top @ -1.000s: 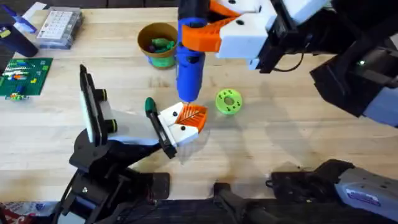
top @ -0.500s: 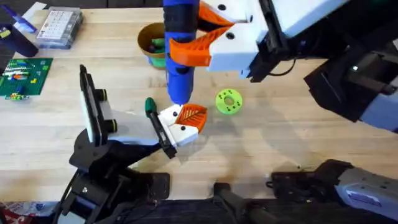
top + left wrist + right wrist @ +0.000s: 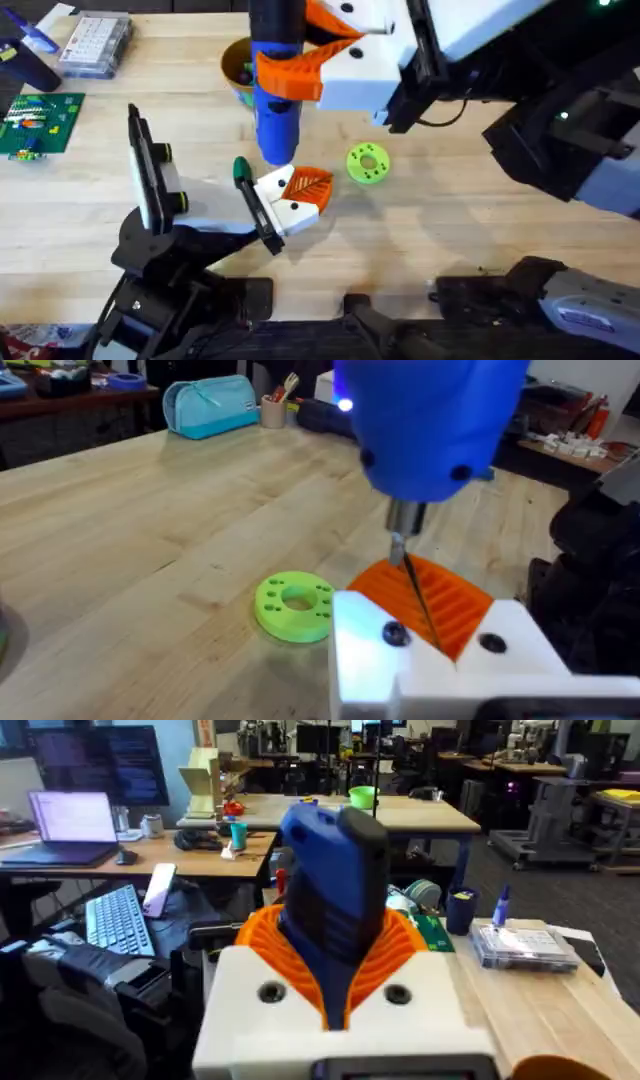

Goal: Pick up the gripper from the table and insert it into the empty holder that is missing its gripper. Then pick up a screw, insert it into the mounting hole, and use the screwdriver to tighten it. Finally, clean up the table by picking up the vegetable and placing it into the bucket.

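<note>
The right pincer (image 3: 300, 70) clamps the blue screwdriver (image 3: 275, 100) upright, its bit over the orange gripper (image 3: 306, 186) seated in the holder (image 3: 215, 205). The bucket (image 3: 236, 68) stands at eleven o'clock of it.

The fat blue cylindrical screwdriver (image 3: 276, 90) covers half the round tan-yellow bucket (image 3: 236, 62); its top is cut off by the overhead frame's edge.

Even overhead light, soft shadows; close screwdriver (image 3: 430, 420) blurred w/ glare.
</note>
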Controlling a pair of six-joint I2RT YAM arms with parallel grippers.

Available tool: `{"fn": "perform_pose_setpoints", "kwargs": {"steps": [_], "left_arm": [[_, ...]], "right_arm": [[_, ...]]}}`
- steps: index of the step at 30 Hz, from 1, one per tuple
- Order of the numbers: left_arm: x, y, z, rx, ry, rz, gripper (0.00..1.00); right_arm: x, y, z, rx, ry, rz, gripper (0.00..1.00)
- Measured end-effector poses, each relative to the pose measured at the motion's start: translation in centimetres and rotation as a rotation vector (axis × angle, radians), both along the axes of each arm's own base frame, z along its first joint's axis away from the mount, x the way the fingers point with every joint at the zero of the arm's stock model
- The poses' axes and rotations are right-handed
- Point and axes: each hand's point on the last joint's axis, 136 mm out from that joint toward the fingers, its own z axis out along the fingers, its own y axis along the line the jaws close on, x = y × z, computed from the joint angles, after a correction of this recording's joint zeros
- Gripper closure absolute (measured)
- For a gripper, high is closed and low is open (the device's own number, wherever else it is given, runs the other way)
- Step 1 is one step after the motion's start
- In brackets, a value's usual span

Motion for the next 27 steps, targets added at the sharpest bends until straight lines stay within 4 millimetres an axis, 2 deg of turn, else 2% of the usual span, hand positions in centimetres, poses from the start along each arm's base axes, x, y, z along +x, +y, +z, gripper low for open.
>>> {"fn": "perform_pose_setpoints", "kwargs": {"steps": [17,27], "left_arm": [[0.0,0.0,0.0,0.0,0.0,0.0,0.988],[0.0,0.0,0.0,0.0,0.0,0.0,0.988]], "right_arm": [[-0.1,0.2,-0.7,-0.019,0.009,0.024,0.941],[0.3,1.0,-2.3,-0.056,0.054,0.036,0.941]]}}
